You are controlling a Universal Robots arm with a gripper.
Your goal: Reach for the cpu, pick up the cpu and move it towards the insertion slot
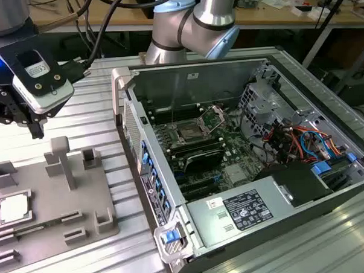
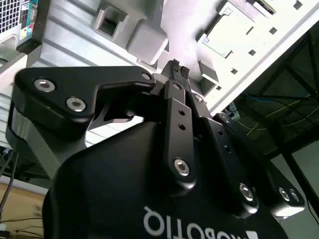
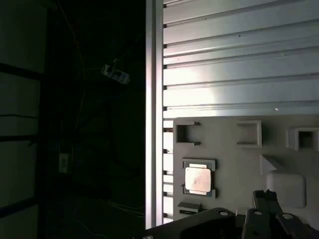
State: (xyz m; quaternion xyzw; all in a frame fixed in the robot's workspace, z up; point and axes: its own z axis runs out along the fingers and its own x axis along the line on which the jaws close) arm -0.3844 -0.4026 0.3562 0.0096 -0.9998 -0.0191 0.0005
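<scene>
I'm hovering the gripper (image 2: pixel 178 68), fingers apparently pressed together and empty, over the tray (image 3: pixel 234 159); cpu (image 3: pixel 198 179) lying untouched near its edge.

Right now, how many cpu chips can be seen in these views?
1. The cpu sits in a recess of the grey tray, at the exterior view's left, apart from the gripper. Whether the insertion slot holds another cannot be told.

Glare on table (image 3: pixel 239 94), dim bkgd.
</scene>
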